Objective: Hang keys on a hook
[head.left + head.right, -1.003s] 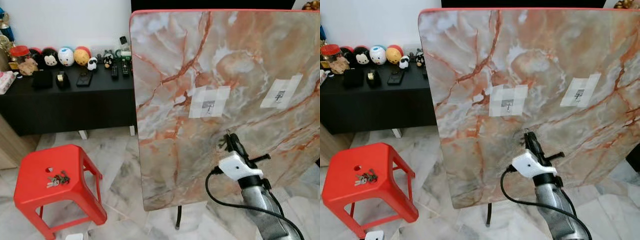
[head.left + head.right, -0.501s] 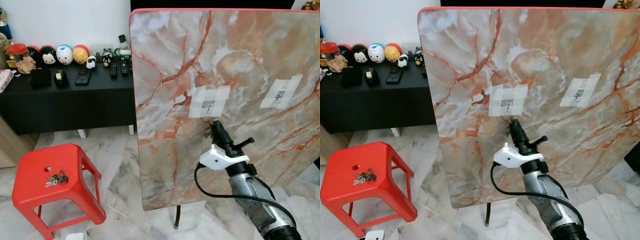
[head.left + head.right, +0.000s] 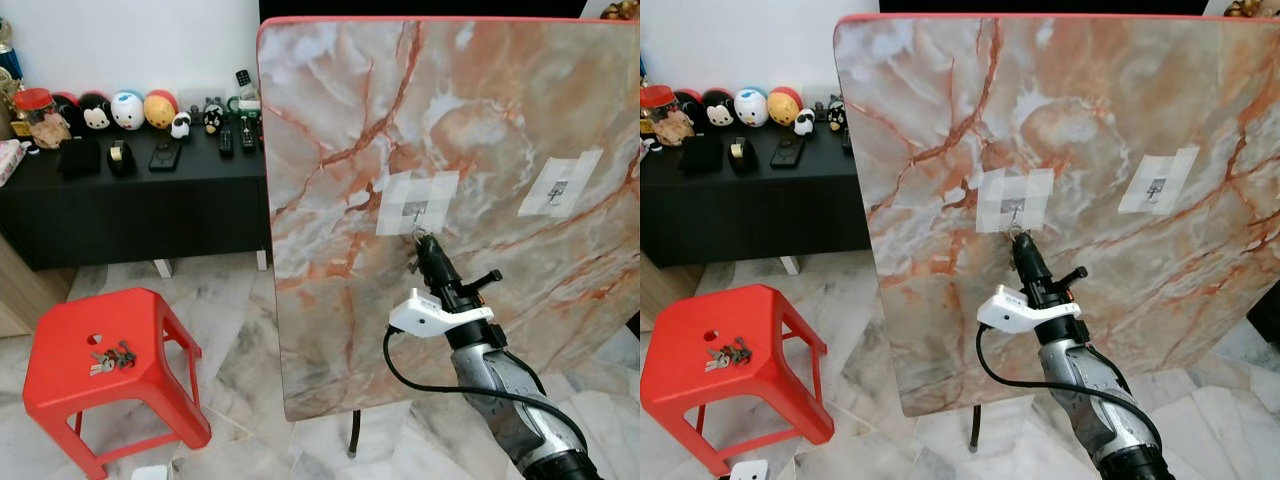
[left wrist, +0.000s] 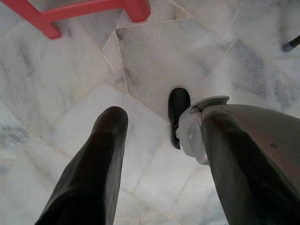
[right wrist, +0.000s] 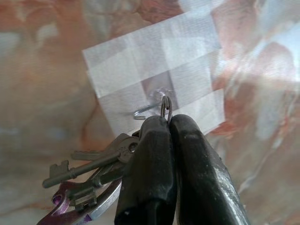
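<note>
My right gripper [image 3: 424, 243] is raised against the upright marble board [image 3: 330, 120], shut on a key ring [image 5: 165, 107] just below the left taped hook [image 3: 415, 209]. In the right wrist view the ring sits beside the wire hook [image 5: 149, 108], and a bunch of keys [image 5: 89, 176] dangles off the fingers [image 5: 149, 159]. A second taped hook [image 3: 559, 189] is further right on the board. Another set of keys [image 3: 108, 358] lies on the red stool [image 3: 70, 385]. My left gripper [image 4: 159, 140] hangs open over the marble floor.
A black sideboard [image 3: 130, 205] with round toy figures, remotes and small items stands against the wall at the left. The board rests on a thin black leg [image 3: 355, 435]. My own foot [image 4: 178, 105] and a stool leg [image 4: 84, 11] show in the left wrist view.
My right gripper has risen up and left along the board, from well below the left hook to right under it, carrying the keys.
</note>
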Available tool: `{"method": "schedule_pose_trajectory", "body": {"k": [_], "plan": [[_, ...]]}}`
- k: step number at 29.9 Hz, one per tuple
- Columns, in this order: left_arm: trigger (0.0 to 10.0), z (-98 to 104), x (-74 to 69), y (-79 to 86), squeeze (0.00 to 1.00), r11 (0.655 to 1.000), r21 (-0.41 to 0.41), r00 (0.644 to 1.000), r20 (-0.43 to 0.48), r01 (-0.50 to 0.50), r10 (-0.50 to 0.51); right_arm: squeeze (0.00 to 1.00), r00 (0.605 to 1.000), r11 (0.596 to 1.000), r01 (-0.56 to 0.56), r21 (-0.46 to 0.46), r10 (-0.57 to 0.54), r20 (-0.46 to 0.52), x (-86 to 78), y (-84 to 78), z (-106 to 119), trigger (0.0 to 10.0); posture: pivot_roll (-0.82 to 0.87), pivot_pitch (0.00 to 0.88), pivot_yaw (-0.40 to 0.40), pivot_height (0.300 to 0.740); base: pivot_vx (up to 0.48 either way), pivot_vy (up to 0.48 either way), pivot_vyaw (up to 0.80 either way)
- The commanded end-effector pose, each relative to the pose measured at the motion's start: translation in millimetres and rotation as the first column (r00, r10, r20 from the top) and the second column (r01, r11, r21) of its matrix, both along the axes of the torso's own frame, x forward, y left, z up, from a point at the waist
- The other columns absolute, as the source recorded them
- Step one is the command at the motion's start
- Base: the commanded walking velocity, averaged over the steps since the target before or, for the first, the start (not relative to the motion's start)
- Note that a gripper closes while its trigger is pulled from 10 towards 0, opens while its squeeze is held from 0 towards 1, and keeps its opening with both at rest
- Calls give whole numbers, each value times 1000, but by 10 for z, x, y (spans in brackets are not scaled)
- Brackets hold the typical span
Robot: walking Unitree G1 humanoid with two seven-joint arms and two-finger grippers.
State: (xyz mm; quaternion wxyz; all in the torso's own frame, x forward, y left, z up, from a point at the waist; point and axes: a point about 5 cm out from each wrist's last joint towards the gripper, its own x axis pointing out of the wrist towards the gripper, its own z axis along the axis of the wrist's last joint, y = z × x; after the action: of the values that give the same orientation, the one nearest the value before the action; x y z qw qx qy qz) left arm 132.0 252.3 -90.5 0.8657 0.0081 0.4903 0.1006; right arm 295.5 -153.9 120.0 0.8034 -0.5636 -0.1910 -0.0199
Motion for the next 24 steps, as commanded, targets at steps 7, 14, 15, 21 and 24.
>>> {"method": "schedule_pose_trajectory", "body": {"k": [7,14,15,21,24], "plan": [[10000,-11,-34,5,0,1000,-6,1000,-13,0,0,0,999,1000,24,-13,-23,42,32,21,103,10000,-33,0,-69,740,0,0,0],[10000,-9,-28,6,0,1000,-3,1000,-12,2,-2,0,1000,999,15,-29,-14,17,89,55,118,10000,-32,0,-70,740,0,0,0],[10000,-9,-28,6,0,1000,-3,1000,-12,2,-2,0,1000,999,15,-29,-14,17,89,55,118,10000,-32,0,-70,740,0,0,0],[10000,-8,-24,5,0,1000,-4,1000,-10,-1,1,0,1000,999,14,-39,-14,-8,127,65,112,10000,-31,0,-71,740,0,0,0],[10000,-8,-24,5,0,1000,-4,1000,-10,-1,1,0,1000,999,22,-44,-22,-17,138,62,113,10000,-31,0,-71,740,0,0,0]]}}
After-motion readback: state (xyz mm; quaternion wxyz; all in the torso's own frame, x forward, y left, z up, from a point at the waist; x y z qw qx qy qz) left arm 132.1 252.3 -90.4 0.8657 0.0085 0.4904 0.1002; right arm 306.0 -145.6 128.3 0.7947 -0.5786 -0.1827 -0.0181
